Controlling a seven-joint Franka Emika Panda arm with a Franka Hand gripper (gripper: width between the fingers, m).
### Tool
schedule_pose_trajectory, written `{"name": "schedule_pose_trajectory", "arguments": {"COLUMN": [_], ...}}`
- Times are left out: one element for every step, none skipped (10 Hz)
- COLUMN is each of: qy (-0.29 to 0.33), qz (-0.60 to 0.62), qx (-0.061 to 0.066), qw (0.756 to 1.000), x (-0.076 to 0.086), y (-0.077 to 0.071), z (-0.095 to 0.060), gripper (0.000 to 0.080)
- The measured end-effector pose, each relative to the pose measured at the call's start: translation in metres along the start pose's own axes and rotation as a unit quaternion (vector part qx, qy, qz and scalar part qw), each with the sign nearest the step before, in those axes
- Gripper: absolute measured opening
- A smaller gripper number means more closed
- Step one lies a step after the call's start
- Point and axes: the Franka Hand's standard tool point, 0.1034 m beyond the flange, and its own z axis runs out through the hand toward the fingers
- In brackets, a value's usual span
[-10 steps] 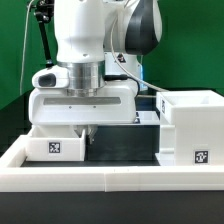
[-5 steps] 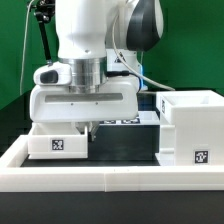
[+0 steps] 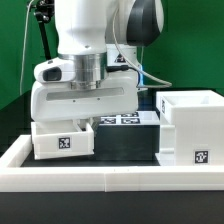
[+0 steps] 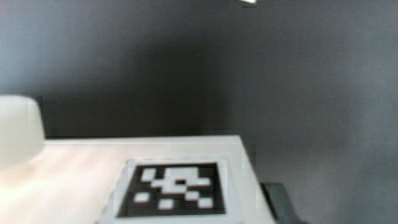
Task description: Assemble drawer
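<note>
— On the black table (image 3: 125, 148), at the exterior view's left, what sits under the arm (image 3: 85, 40)?

— One tray (image 3: 48, 135) of the drawer: a small white plastic piece, smooth and square-cornered, with a black-and-white square tag (image 3: 62, 143) on its front. The claw (image 3: 87, 118) hangs right over it, its broad glossy white housing just above the tray's top edge.

— Is the claw pinching it?

— Yes. The fingers show in part, astride the tray's right wall.

— What has changed from half a second ago?

— The tray has shifted toward the exterior view's right and a little upward. It now partly covers the dark finger that showed beside it before. The housing also stands slightly higher. The box (image 3: 190, 120) and the marker board (image 3: 125, 120) lie where they did.

— And the containers?

— The box is the drawer's tall hollow shell, white and matte. It stands at the exterior view's right with its top open and a box tag (image 3: 198, 155) low on its front. Only white inner walls show inside it. The tray's inside is hidden by the housing. A low white wall (image 3: 110, 176) runs along the front of the table.

— What does the wrist view give?

— A flat white face carrying a tag lies against the dark grey table. A rounded white shape (image 4: 15, 130) sits at the edge, too blurred to name.
</note>
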Motion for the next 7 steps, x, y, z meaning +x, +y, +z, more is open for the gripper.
{"name": "schedule_pose_trajectory", "arguments": {"qy": [-0.001,-0.004,-0.006,-0.005,-0.006,-0.009,-0.012], "qz": [-0.04,-0.088,-0.154,-0.192,-0.253,-0.308,-0.338], "qx": [-0.001,-0.006,-0.01,-0.009,-0.013,-0.017,-0.019], "qw": [0.999,0.996,0.988,0.981,0.967,0.951,0.941], "x": [0.0,0.001,0.004,0.009,0.013,0.018,0.02], "y": [0.0,-0.002,-0.004,-0.005,-0.007,-0.012,-0.016], "z": [0.0,0.001,0.0,-0.002,-0.003,-0.003,-0.002], "gripper": [0.0042,0.0042,0.0042,0.0042,0.0042,0.0042,0.0042]}}
